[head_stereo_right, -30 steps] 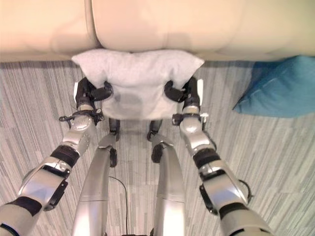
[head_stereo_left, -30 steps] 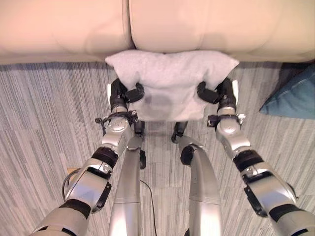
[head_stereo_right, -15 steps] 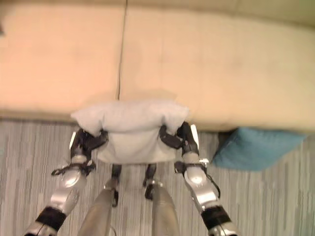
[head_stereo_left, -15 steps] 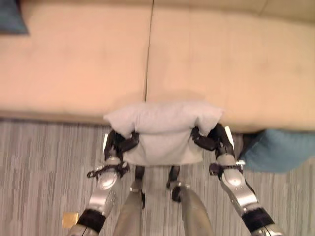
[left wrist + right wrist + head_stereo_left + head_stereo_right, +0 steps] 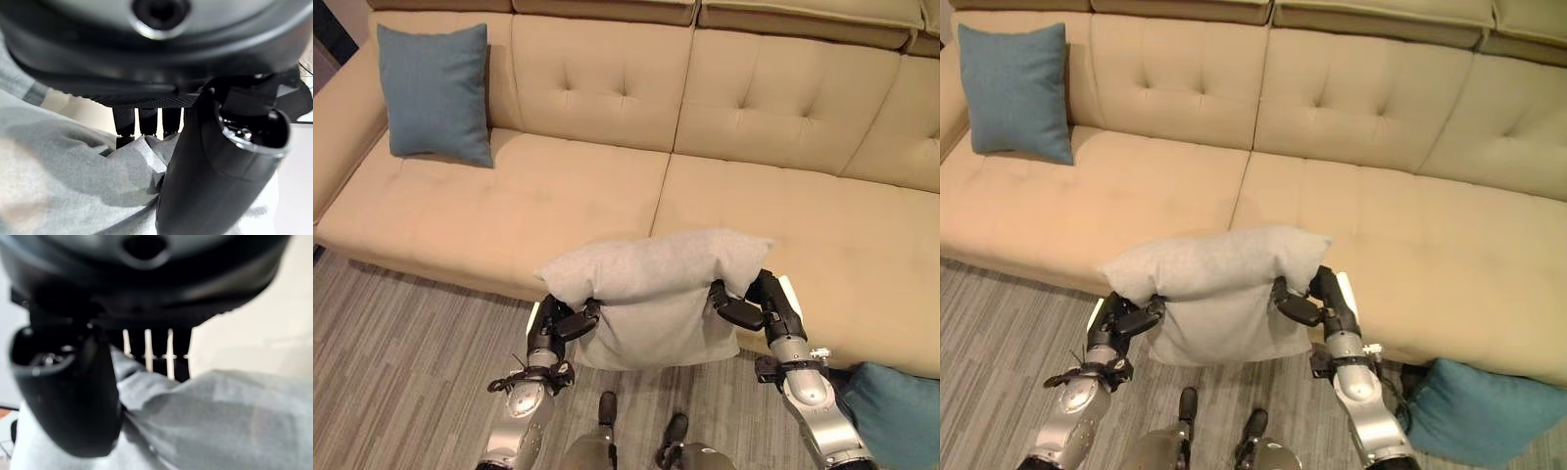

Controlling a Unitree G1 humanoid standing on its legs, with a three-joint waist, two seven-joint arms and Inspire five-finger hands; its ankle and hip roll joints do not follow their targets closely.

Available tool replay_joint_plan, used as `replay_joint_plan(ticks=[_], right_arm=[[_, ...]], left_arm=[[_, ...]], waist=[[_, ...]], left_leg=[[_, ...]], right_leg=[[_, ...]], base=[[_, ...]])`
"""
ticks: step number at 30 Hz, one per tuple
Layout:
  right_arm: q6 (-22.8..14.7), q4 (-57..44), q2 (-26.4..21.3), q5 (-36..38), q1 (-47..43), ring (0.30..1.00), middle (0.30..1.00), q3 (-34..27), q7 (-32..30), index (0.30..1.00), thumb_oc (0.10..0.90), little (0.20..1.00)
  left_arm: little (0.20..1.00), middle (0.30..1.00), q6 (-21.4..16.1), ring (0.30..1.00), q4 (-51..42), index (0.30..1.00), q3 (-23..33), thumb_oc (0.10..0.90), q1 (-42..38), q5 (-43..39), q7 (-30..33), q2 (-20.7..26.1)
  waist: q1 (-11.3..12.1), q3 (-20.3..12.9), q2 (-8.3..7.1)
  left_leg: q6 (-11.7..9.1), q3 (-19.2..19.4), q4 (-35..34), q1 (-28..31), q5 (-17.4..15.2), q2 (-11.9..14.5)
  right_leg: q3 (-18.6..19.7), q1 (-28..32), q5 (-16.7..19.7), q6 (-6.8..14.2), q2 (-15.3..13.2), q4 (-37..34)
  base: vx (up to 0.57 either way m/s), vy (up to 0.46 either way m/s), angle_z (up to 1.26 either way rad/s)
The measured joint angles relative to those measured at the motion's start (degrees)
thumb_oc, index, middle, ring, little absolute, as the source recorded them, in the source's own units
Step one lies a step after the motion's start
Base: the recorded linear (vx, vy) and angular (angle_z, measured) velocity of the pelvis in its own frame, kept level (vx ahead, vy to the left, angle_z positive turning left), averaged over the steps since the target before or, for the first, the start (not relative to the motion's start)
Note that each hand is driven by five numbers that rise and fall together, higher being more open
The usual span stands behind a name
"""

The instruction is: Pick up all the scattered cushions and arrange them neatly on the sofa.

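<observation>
While the left hand (image 5: pixel 556 328) pinches one side edge of the grey cushion (image 5: pixel 651 294) between thumb and curled fingers, the right hand (image 5: pixel 766 305) grips the opposite edge the same way, so the cushion hangs between the two hands with its top edge bulging above them. Each wrist view shows grey cloth gathered between that hand's thumb and its row of fingers. The cushion is held in the air in front of the beige sofa (image 5: pixel 822 235), about level with the front edge of the seat near the seam between two seat sections. On the sofa's left end a blue cushion (image 5: pixel 435 93) stands upright against the backrest. Another blue cushion (image 5: pixel 1474 411) lies on the striped grey floor (image 5: pixel 401 362) to the robot's right, just beside the sofa's base.
</observation>
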Motion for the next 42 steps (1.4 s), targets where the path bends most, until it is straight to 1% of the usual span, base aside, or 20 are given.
replay_joint_plan(ticks=[2, 6, 8, 10, 11, 13, 15, 18, 19, 20, 22, 25, 27, 29, 30, 34, 37, 39, 41, 42], right_arm=[[0.78, 0.00, 0.32, 0.04, 0.33, 0.300, 0.300, 0.42, 0.87, 0.300, 0.400, 0.300], [1.08, 0.01, 1.84, 0.18, 0.46, 0.300, 0.300, 1.81, 1.62, 0.300, 0.400, 0.300], [1.55, 0.37, 1.90, 0.23, 0.39, 0.300, 0.300, 2.12, 2.06, 0.300, 0.400, 0.300], [1.90, 0.37, 2.11, 0.36, 0.90, 0.300, 0.300, 2.89, 2.14, 0.300, 0.400, 0.300], [1.89, 0.33, 2.09, 0.37, 0.90, 0.300, 0.300, 3.20, 2.18, 0.300, 0.400, 0.300], [1.87, 0.27, 2.15, 0.36, -0.22, 0.300, 0.300, 4.71, 3.51, 0.300, 0.400, 0.300], [1.89, 0.37, 2.10, 0.37, -0.14, 0.300, 0.300, 5.38, 4.08, 0.300, 0.400, 0.300], [1.92, 0.66, 1.99, 0.37, 0.26, 0.300, 0.300, 5.53, 4.29, 0.300, 0.400, 0.300], [1.93, 0.73, 1.93, 0.39, 1.44, 0.300, 0.300, 4.82, 4.24, 0.300, 0.400, 0.300], [1.94, 1.36, 1.44, 0.45, 2.04, 0.300, 0.300, 4.27, 4.19, 0.300, 0.400, 0.300], [1.97, 3.01, -0.25, 0.50, 1.84, 0.300, 0.300, 3.65, 4.23, 0.300, 0.400, 0.300], [2.06, 3.06, -1.84, 0.61, 2.01, 0.300, 0.300, 2.43, 4.35, 0.300, 0.400, 0.300], [2.05, 2.65, -1.81, 0.71, 2.72, 0.300, 0.300, 1.52, 4.32, 0.300, 0.400, 0.300], [2.02, 2.49, -2.02, 0.95, 2.47, 0.300, 0.300, 1.11, 4.33, 0.300, 0.400, 0.300], [2.00, 2.18, -2.08, 0.96, 2.50, 0.300, 0.300, 1.17, 4.39, 0.300, 0.400, 0.300], [2.23, 2.22, -1.81, 0.95, 2.67, 0.300, 0.300, 1.23, 4.52, 0.300, 0.400, 0.300], [2.51, 2.27, -1.78, 0.95, 2.80, 0.300, 0.300, 1.22, 4.29, 0.300, 0.400, 0.300], [2.62, 2.27, -1.78, 0.90, 2.75, 0.300, 0.300, 1.21, 4.25, 0.300, 0.400, 0.300], [2.70, 2.19, -1.72, 0.78, 3.86, 0.300, 0.300, 1.13, 4.30, 0.300, 0.400, 0.300], [2.70, 2.17, -1.51, 0.78, 4.55, 0.300, 0.300, 0.99, 4.13, 0.300, 0.400, 0.300]], left_arm=[[0.300, 0.300, 0.04, 0.300, 0.00, 0.300, 0.68, 0.400, 0.46, 0.84, -0.06, 0.18], [0.300, 0.300, 1.23, 0.300, 0.00, 0.300, 1.77, 0.400, 0.88, 1.64, -0.07, 2.33], [0.300, 0.300, 1.26, 0.300, 0.57, 0.300, 1.93, 0.400, 0.55, 2.50, -0.06, 2.78], [0.300, 0.300, 1.24, 0.300, 0.57, 0.300, 2.11, 0.400, 0.93, 3.19, 0.00, 3.46], [0.300, 0.300, 1.22, 0.300, 0.55, 0.300, 2.41, 0.400, 0.94, 3.32, -0.01, 3.58], [0.300, 0.300, 1.18, 0.300, 0.76, 0.300, 4.40, 0.400, 0.90, 3.59, 0.18, 3.41], [0.300, 0.300, 1.19, 0.300, 1.30, 0.300, 4.72, 0.400, 0.90, 3.61, 0.23, 3.97], [0.300, 0.300, 1.21, 0.300, 2.94, 0.300, 4.16, 0.400, 0.47, 3.66, 0.22, 3.78], [0.300, 0.300, 1.35, 0.300, 3.16, 0.300, 3.51, 0.400, 0.48, 3.78, 0.22, 3.67], [0.300, 0.300, 1.49, 0.300, 3.16, 0.300, 2.71, 0.400, 0.71, 4.25, 0.21, 3.13], [0.300, 0.300, 1.53, 0.300, 3.09, 0.300, 1.35, 0.400, 0.71, 4.45, 0.10, 2.53], [0.300, 0.300, 1.64, 0.300, 3.00, 0.300, 0.07, 0.400, 0.51, 4.68, -0.11, 1.54], [0.300, 0.300, 1.82, 0.300, 3.02, 0.300, -0.79, 0.400, 0.68, 4.64, -0.27, 1.37], [0.300, 0.300, 1.84, 0.300, 3.25, 0.300, -0.71, 0.400, 0.50, 4.54, -1.45, 1.35], [0.300, 0.300, 1.85, 0.300, 3.14, 0.300, -0.54, 0.400, 0.84, 4.46, -1.56, 1.29], [0.300, 0.300, 2.09, 0.300, 3.14, 0.300, -0.03, 0.400, 0.80, 4.49, -2.07, 1.35], [0.300, 0.300, 2.81, 0.300, 3.15, 0.300, -0.10, 0.400, 0.76, 4.62, -2.19, 1.34], [0.300, 0.300, 3.18, 0.300, 3.17, 0.300, -0.11, 0.400, 0.78, 4.63, -2.19, 1.34], [0.300, 0.300, 3.75, 0.300, 3.12, 0.300, -0.22, 0.400, 1.04, 4.73, -2.30, 1.39], [0.300, 0.300, 3.74, 0.300, 2.88, 0.300, -0.39, 0.400, 0.95, 4.77, -2.39, 1.50]], waist=[[0.71, -1.34, -1.65], [0.84, -1.69, -2.52], [1.05, -1.56, -2.49], [0.97, -1.52, -2.87], [0.79, -1.76, -3.15], [0.59, -1.93, -5.29], [-0.10, -1.82, -5.14], [-1.37, -1.79, -5.49], [-2.36, -1.81, -5.53], [-2.76, -1.76, -4.96], [-1.44, -1.72, -4.10], [-2.91, -1.54, -3.97], [-3.16, -0.99, -4.90], [-2.94, -0.27, -6.08], [-2.70, -0.16, -6.25], [-2.87, 0.03, -6.58], [-2.85, 0.44, -7.35], [-2.65, 0.57, -7.46], [-2.99, -0.12, -5.83], [-3.55, -0.58, -4.95]], left_leg=[[0.51, 0.83, -0.74, 1.22, -0.33, -0.80], [1.82, 1.54, -0.29, 3.52, -1.23, -1.36], [2.87, 2.11, 0.93, 4.19, -1.94, -1.32], [4.30, 1.61, 1.17, 6.08, -3.02, -1.09], [4.37, 0.92, 1.00, 6.34, -4.28, -1.12], [5.19, 0.14, -0.23, 6.13, -4.58, -1.79], [4.95, -0.85, -0.85, 6.09, -4.13, -1.19], [4.03, -4.36, -1.14, 6.24, -4.71, -1.38], [3.16, -6.78, -1.22, 6.71, -4.52, -1.68], [2.84, -8.39, -1.40, 7.35, -4.34, -1.15], [2.18, -8.97, -0.96, 7.41, -3.98, 0.34], [-1.06, -8.34, 3.34, 5.26, -3.47, 1.41], [-1.97, -5.19, 8.92, 3.63, -3.99, 0.84], [-3.21, -0.48, 20.42, -2.36, -4.92, 1.18], [-2.55, 1.02, 20.97, -3.78, -5.72, 1.63], [-3.29, 1.13, 7.43, -5.63, -4.83, 2.25], [-4.60, 0.77, 4.52, -7.81, -3.84, 2.41], [-3.35, 0.76, 4.60, -8.54, -2.87, 2.38], [-0.83, 0.78, 0.98, -4.75, -1.37, 2.23], [0.18, 0.92, -0.76, -2.71, 3.41, 1.92]], right_leg=[[1.51, 0.42, 0.33, 0.61, -0.58, -0.73], [4.68, 0.59, 0.21, 1.50, -1.57, 2.66], [6.38, -2.84, -0.85, 3.03, -3.38, 12.34], [10.63, -6.30, -1.22, 3.34, -4.07, 21.91], [11.92, -7.36, -2.89, 4.90, -3.94, 22.89], [16.79, -10.65, -3.28, 5.47, -2.27, 16.53], [19.68, -11.79, -1.16, 5.89, 0.26, 9.49], [22.16, -12.81, 5.48, 5.71, 2.57, 0.61], [23.47, -10.90, 9.72, 4.30, 2.79, -1.60], [23.00, -8.92, 11.18, 1.93, 3.47, -3.17], [21.60, -6.98, 11.12, 1.70, 4.79, -5.35], [16.61, -4.15, 10.06, -0.48, 5.09, -7.52], [15.22, -1.57, 10.00, -1.08, 4.75, -8.90], [15.29, 0.41, 8.73, -3.40, 4.10, -10.28], [15.33, 0.87, 8.65, -3.98, 4.19, -10.58], [15.39, 2.31, 8.49, -3.99, 5.31, -12.36], [16.19, 4.11, 7.56, -4.01, 5.95, -13.00], [16.90, 5.28, 6.98, -3.70, 6.09, -12.99], [18.57, 8.48, 5.03, -1.87, 6.42, -12.73], [19.65, 9.25, 3.60, -0.41, 6.06, -11.69]], base=[[0.19, 0.288, -0.22], [0.06, 0.198, -0.18], [0.08, 0.106, -0.03], [0.11, 0.038, 0.05], [0.22, 0.004, 0.08], [0.18, -0.013, 0.06], [0.15, -0.017, 0.24], [0.19, -0.074, 0.65], [0.14, -0.140, 1.14], [0.17, -0.185, 0.90], [0.13, -0.127, 0.47], [0.15, -0.108, 0.69], [0.08, -0.027, 0.54], [0.13, -0.024, 0.18], [0.19, -0.020, 0.03], [0.16, 0.031, -0.06], [0.17, 0.091, -0.12], [0.23, 0.186, -0.35], [0.24, 0.266, -0.58], [0.24, 0.299, -0.69]])
